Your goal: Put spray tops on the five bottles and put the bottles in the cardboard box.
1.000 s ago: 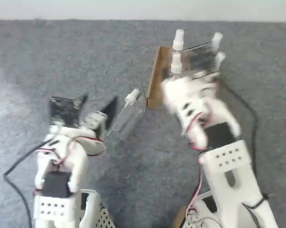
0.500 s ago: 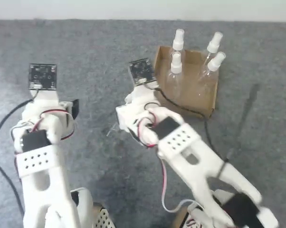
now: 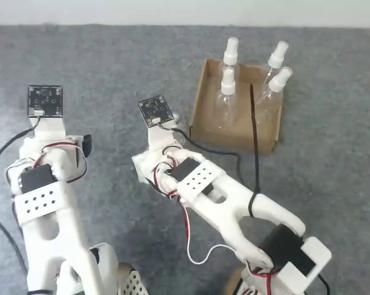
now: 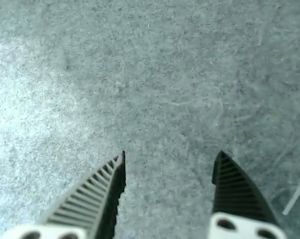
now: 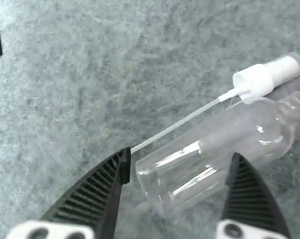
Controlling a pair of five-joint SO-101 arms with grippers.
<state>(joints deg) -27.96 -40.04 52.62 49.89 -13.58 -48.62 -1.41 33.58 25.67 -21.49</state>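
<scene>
A clear bottle [image 5: 215, 154] lies on its side on the grey carpet, its threaded neck bare. A white spray top [image 5: 267, 77] lies loose beside the neck, with its thin tube running along the outside of the bottle. My right gripper [image 5: 180, 157] is open, one finger on each side of the bottle's base, not clamping it. My left gripper [image 4: 171, 157] is open over bare carpet and holds nothing. In the high view the right arm [image 3: 197, 178] covers that bottle. The cardboard box [image 3: 200, 104] holds several upright bottles [image 3: 227, 92] with spray tops on.
The left arm [image 3: 47, 178] stands at the left of the carpet, apart from the right arm. A black cable [image 3: 254, 123] crosses the box's right half. A thin clear tube [image 4: 297, 194] shows at the edge of the left wrist view.
The right arm has swung from above the box leftward and now sits over the lying bottle. The left arm has pulled away from that bottle to the left.
</scene>
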